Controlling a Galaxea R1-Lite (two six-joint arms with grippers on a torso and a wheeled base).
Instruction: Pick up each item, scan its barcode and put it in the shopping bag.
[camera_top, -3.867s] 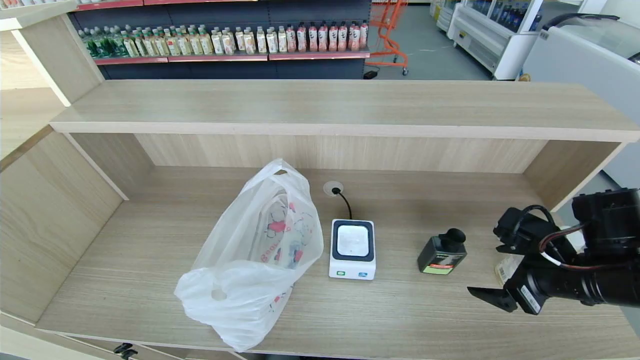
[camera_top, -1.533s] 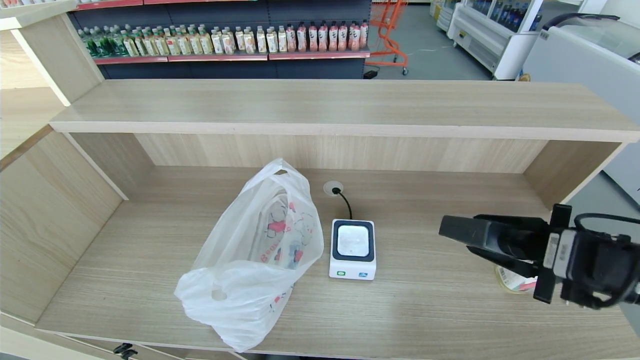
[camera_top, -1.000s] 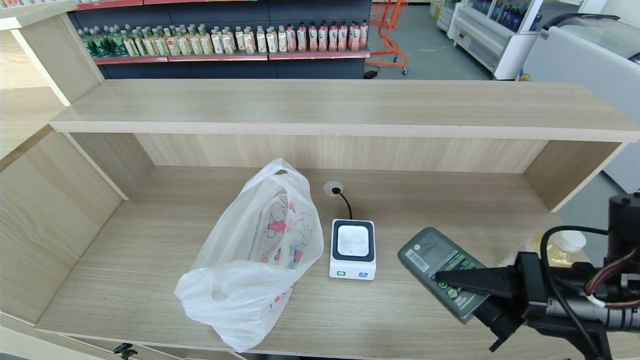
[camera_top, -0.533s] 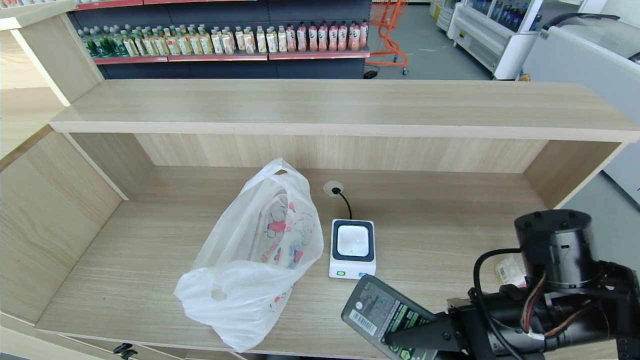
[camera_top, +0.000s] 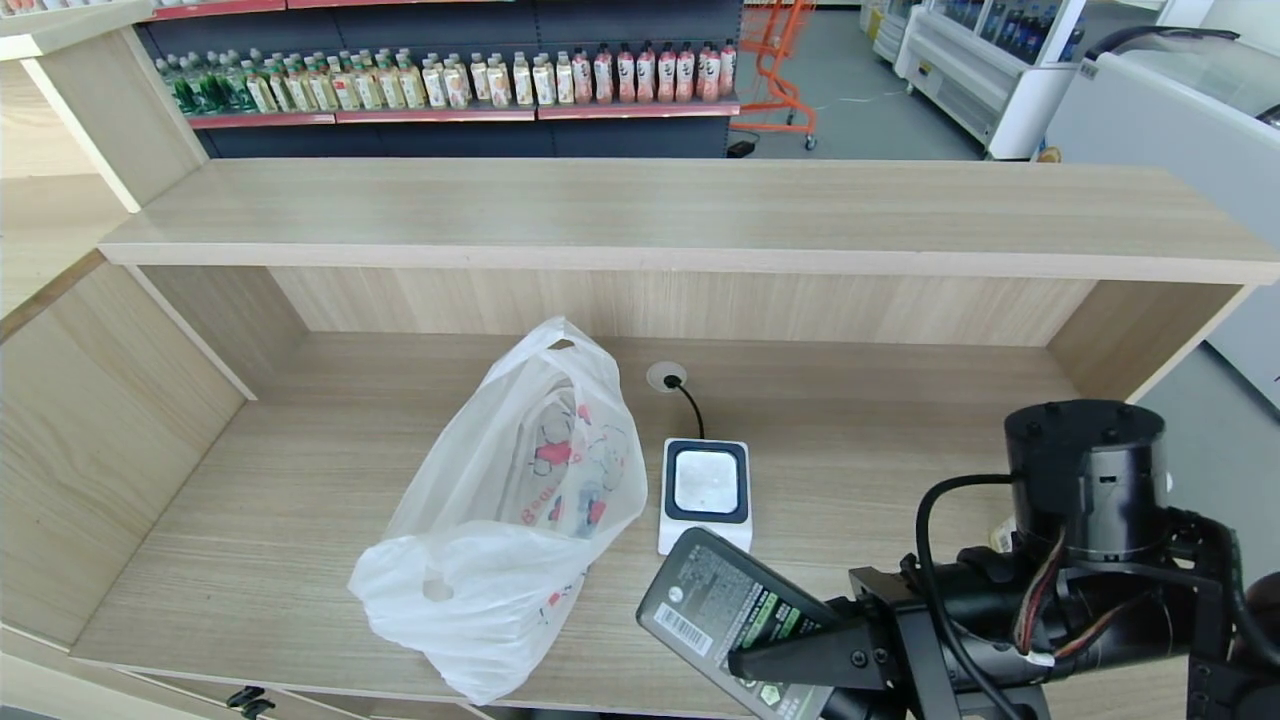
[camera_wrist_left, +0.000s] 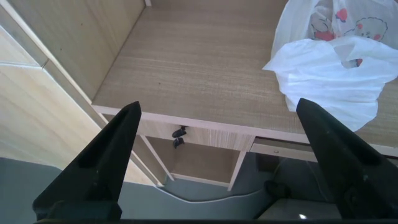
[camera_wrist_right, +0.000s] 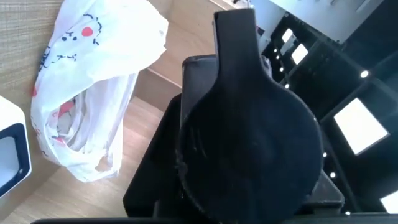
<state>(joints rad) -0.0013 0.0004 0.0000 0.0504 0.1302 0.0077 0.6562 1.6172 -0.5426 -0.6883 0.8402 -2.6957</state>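
Your pale beige wood-grain counter has fine darker streaks running along its length. Left of its middle, reaching the front edge, the translucent white plastic shopping bag shows red, pink and grey cartoon bear prints through its film. At the middle, the square white scanner box has a dark navy frame round a pale grey window, and a black cable. The dark grey flat bottle bears a white barcode patch and green label bands. Your right gripper is matte black.
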